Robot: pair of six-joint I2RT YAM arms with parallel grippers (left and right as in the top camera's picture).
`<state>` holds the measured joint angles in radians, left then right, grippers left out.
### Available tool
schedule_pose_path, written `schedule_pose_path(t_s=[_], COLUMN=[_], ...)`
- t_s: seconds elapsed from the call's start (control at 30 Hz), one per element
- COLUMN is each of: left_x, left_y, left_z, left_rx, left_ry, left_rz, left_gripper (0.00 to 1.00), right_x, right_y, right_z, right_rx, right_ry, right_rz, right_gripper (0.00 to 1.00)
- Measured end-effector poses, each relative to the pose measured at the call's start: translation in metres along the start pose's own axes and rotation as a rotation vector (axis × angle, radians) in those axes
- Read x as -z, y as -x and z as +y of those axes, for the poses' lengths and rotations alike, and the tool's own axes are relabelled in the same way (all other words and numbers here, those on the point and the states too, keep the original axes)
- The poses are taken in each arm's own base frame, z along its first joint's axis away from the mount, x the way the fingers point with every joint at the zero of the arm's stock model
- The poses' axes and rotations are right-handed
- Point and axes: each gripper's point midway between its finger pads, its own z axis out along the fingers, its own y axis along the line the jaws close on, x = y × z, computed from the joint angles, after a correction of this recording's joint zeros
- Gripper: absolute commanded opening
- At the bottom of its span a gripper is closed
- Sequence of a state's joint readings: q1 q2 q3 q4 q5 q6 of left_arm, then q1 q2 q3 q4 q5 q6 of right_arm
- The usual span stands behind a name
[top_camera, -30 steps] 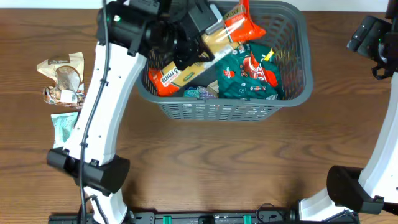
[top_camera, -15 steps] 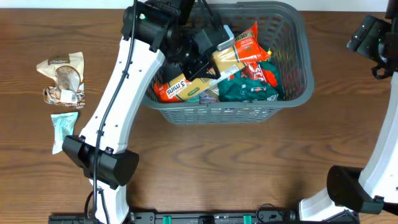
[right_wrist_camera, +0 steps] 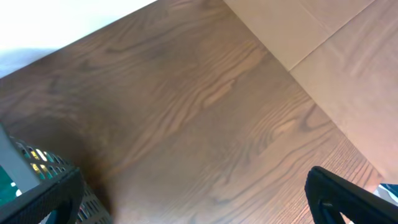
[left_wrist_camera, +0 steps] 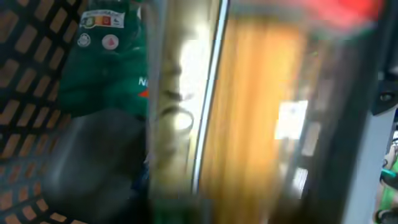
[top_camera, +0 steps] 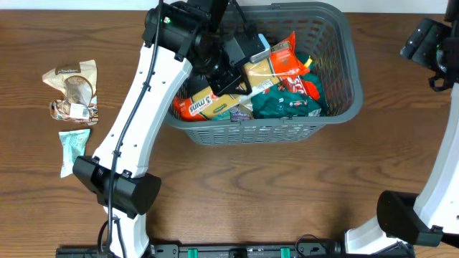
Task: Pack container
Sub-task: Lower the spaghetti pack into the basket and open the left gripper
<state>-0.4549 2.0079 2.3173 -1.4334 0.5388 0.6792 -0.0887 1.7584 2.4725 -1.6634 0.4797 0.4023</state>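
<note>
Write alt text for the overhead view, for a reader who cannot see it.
The left arm reaches into a large dark grey slotted plastic basket, its left gripper holding a tan and orange packet above orange and green food packets. Crumpled brown wrappers and a pale green packet lie on the wooden table beside it; the right arm stands apart.

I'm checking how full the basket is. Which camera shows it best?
The overhead view: the whole basket shows, with packets piled inside and the left gripper holding a pasta packet over them. The left wrist view is blurred and shows only a patch of lattice, a green packet and the held packet close up. The right wrist view catches just one corner.
</note>
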Motion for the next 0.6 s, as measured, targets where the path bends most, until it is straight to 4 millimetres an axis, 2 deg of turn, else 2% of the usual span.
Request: schedule_pose_path(t_s=[0.07, 0.13, 0.43, 0.6], left_x=[0.002, 0.004, 0.004, 0.012], left_y=[0.002, 0.003, 0.009, 0.026], left_z=[0.0, 0.0, 0.004, 0.015], left_rx=[-0.002, -0.005, -0.018, -0.006], left_ry=[0.005, 0.008, 0.023, 0.074], left_rz=[-0.007, -0.012, -0.033, -0.105], left_gripper=[0.86, 0.9, 0.91, 0.91], right_x=[0.0, 0.0, 0.0, 0.0], right_y=[0.0, 0.0, 0.0, 0.0], right_z=[0.0, 0.0, 0.0, 0.0], right_rx=[0.0, 0.0, 0.0, 0.0], right_ry=[0.0, 0.0, 0.0, 0.0], right_rz=[0.0, 0.0, 0.0, 0.0], right_gripper=[0.99, 0.99, 0.99, 0.99])
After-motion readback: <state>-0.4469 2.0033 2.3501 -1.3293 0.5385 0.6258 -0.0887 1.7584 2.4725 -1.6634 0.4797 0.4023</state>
